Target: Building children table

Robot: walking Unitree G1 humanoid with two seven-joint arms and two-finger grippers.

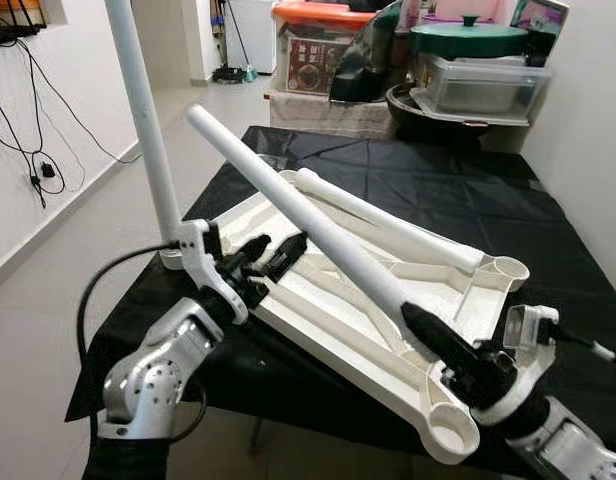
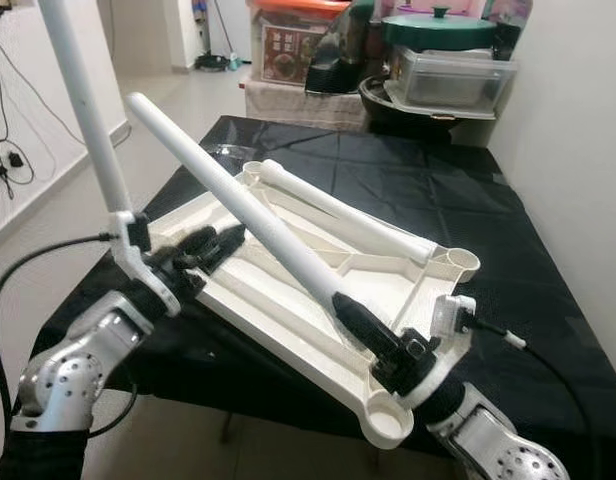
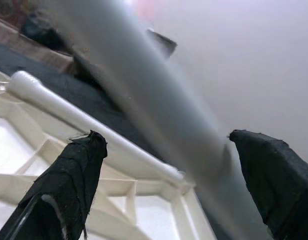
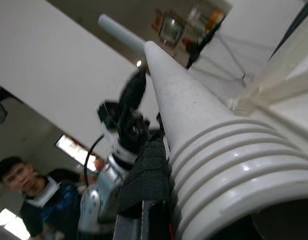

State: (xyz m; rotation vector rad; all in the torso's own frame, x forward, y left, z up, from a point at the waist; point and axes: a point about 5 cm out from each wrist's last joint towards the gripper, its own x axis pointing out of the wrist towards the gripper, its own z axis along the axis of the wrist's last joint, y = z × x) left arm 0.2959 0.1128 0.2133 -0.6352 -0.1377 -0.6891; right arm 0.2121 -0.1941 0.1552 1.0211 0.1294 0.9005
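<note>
A white children's tabletop [image 1: 328,340] lies upside down on a black-covered table [image 1: 438,190]. One white leg [image 1: 143,120] stands upright in the tabletop's left corner. A second leg [image 1: 388,225] lies flat across the tabletop. My right gripper [image 1: 438,345] is shut on a third leg [image 1: 298,200], which slants up to the left, its ridged end [image 4: 229,175] close to the wrist. My left gripper [image 1: 280,245] hovers open at the tabletop's left edge, just under the slanted leg. In the left wrist view that leg [image 3: 159,110] passes blurred between the spread fingers [image 3: 69,185].
Round leg sockets show at the near corner [image 1: 450,428] and the right corner [image 1: 508,270]. Boxes, a green pot [image 1: 468,38] and bins are stacked beyond the table's far end. A white wall runs along the right. A person [image 4: 24,185] shows in the right wrist view.
</note>
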